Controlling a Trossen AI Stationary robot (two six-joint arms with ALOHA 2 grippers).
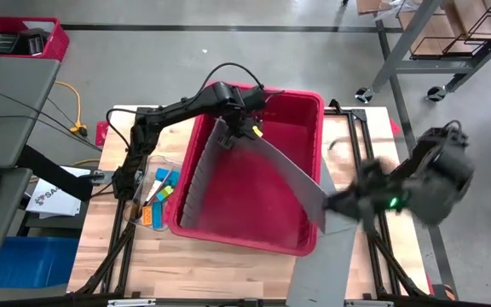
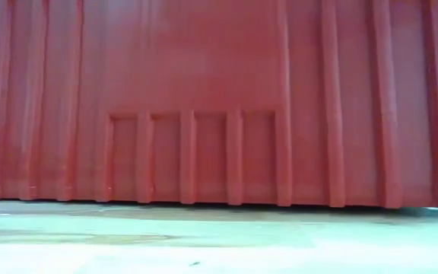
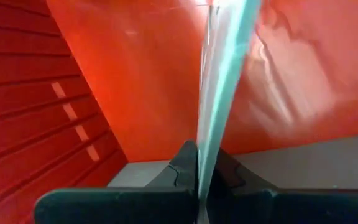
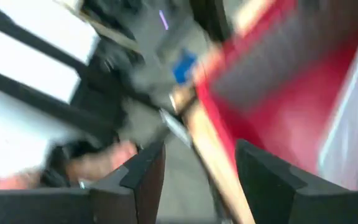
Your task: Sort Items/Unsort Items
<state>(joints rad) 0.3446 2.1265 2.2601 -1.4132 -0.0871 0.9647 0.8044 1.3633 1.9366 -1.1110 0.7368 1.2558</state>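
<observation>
1. High view: we are seeing no words clear enough to read.
2. We are pinching the grey sheet (image 1: pixel 262 175) tight in our left gripper (image 1: pixel 247 128), inside the red bin (image 1: pixel 309 107).
3. Our right gripper (image 4: pixel 197 174) is partly open, holding nothing, beside the bin.
4. The items (image 1: pixel 158 194) are lying on the table (image 1: pixel 228 273), left of the bin.

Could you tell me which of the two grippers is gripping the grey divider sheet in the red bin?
The left gripper, reaching into the red bin, is shut on the grey divider sheet. The right gripper stands open outside the bin, holding nothing.
</observation>
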